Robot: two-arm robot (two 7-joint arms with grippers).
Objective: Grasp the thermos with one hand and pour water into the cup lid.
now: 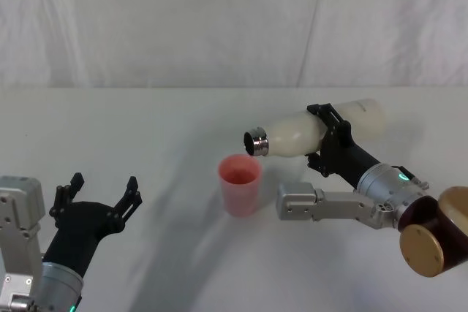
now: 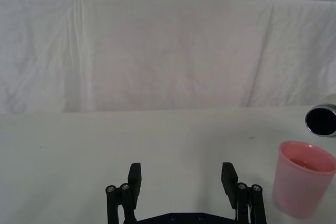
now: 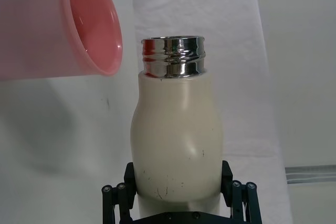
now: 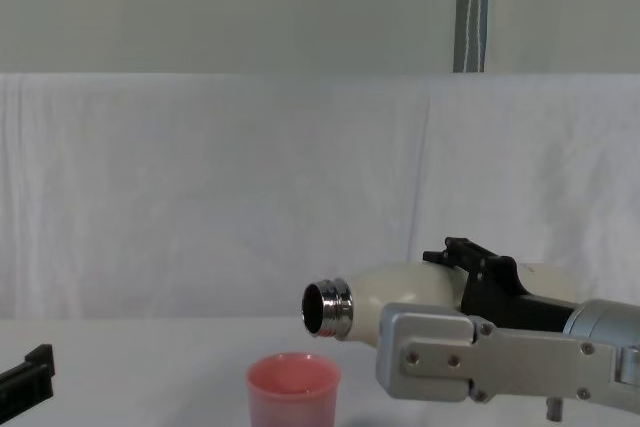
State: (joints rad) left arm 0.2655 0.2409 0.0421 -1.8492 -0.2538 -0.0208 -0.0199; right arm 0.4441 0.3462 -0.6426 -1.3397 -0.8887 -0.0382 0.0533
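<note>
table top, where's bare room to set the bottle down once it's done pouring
Bare white table lies between the open left gripper and the small pink plastic cup, and along the far strip before the white backdrop. It is crowded on the right: the right gripper holds the tilted cream-white bottle, steel neck over the cup, forearm low behind.

The right gripper [image 1: 327, 139] reached forward, clamped on its load; the left gripper [image 1: 102, 193] rested low, fingers spread.
</note>
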